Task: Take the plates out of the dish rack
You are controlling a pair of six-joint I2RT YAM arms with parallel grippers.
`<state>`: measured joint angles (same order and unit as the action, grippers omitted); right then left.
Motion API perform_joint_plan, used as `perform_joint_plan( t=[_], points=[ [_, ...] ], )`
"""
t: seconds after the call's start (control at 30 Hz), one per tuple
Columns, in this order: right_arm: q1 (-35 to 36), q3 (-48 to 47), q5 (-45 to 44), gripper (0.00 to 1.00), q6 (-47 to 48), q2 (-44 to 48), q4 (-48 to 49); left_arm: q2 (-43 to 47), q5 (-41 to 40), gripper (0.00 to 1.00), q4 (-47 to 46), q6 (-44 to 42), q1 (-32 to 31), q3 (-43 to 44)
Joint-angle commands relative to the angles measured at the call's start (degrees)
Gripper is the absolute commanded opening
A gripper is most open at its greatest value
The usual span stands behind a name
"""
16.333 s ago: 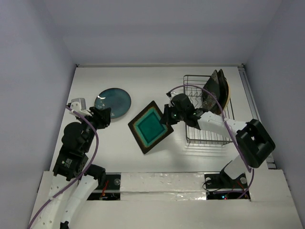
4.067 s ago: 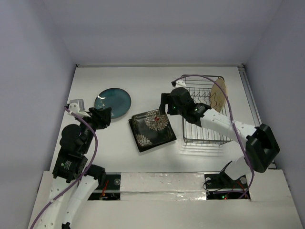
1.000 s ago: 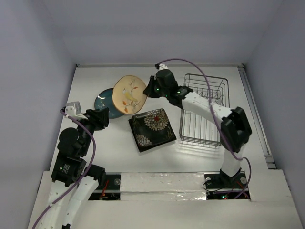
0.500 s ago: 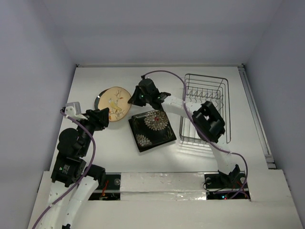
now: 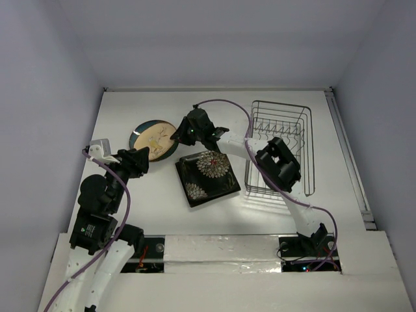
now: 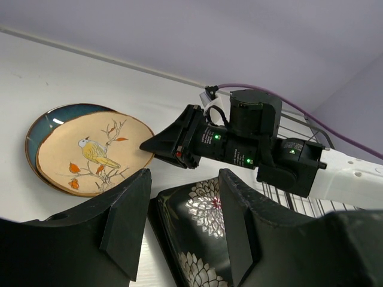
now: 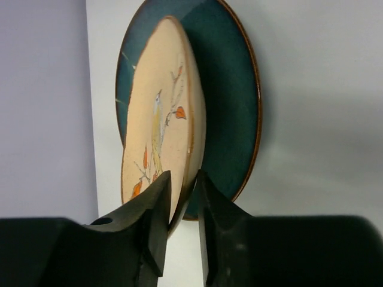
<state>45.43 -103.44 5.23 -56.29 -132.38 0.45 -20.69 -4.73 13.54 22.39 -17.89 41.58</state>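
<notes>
The round tan plate (image 5: 155, 138) with its little bird lay on the teal plate (image 5: 137, 132), out at the left of the white table (image 5: 214, 107). On my right wrist view its near rim looked tipped up a touch. My right claw (image 5: 177, 134) was there, pinching that rim between its two fingers (image 7: 157, 206). Just beside it sat the black square plate (image 5: 208, 177) with white flowers, flat on a green square one. The wire rack (image 5: 281, 156) stood well apart on the right. My left claw (image 6: 182, 197) hung low near the stacked plates, fingers spread, gripping nothing. All round were plain pale walls (image 5: 221, 45), with a pale strip along the near edge above my bases.

And what a change! Four seconds before, that tan plate stood upright in the rack. One second before, I had it up in the air, tilted, overlapping the teal one. Half a second before, it was nearly down. My left arm had barely stirred throughout.
</notes>
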Motion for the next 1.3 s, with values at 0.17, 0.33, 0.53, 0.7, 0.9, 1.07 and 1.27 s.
perform_joint_plan(
  t=[0.17, 0.33, 0.53, 0.7, 0.9, 1.07, 1.27],
  points=[
    [0.9, -2.6, 0.8, 0.44, 0.4, 2.1, 6.2, 0.4, 1.0, 0.47, -2.4, -0.1, 0.0, -0.4],
    [1.4, -0.9, -0.7, 0.67, 3.4, 3.7, 4.1, 0.3, 1.0, 0.47, -2.4, 0.0, 0.0, -0.4],
    [2.5, 0.4, -3.1, 0.86, 7.2, 7.1, 1.6, 0.3, 1.0, 0.5, -2.5, 0.0, 0.0, -0.4],
    [2.5, 0.5, -6.8, 0.92, 10.8, 9.9, -0.3, 0.3, 0.9, 0.55, -2.4, -0.2, 0.0, -0.3],
    [2.5, 3.5, -8.7, 0.68, 12.0, 11.9, -1.4, 0.4, 0.8, 0.58, -2.2, -0.1, 0.0, -0.4],
    [2.5, 6.0, -8.6, 0.13, 12.4, 12.3, 0.5, 0.4, 0.7, 0.58, -2.2, -0.1, 0.0, -0.3],
    [3.0, 8.1, -8.5, 0.0, 14.5, 13.5, 1.3, 0.2, 0.4, 0.54, -2.2, -0.1, 0.0, -0.4]
  ],
)
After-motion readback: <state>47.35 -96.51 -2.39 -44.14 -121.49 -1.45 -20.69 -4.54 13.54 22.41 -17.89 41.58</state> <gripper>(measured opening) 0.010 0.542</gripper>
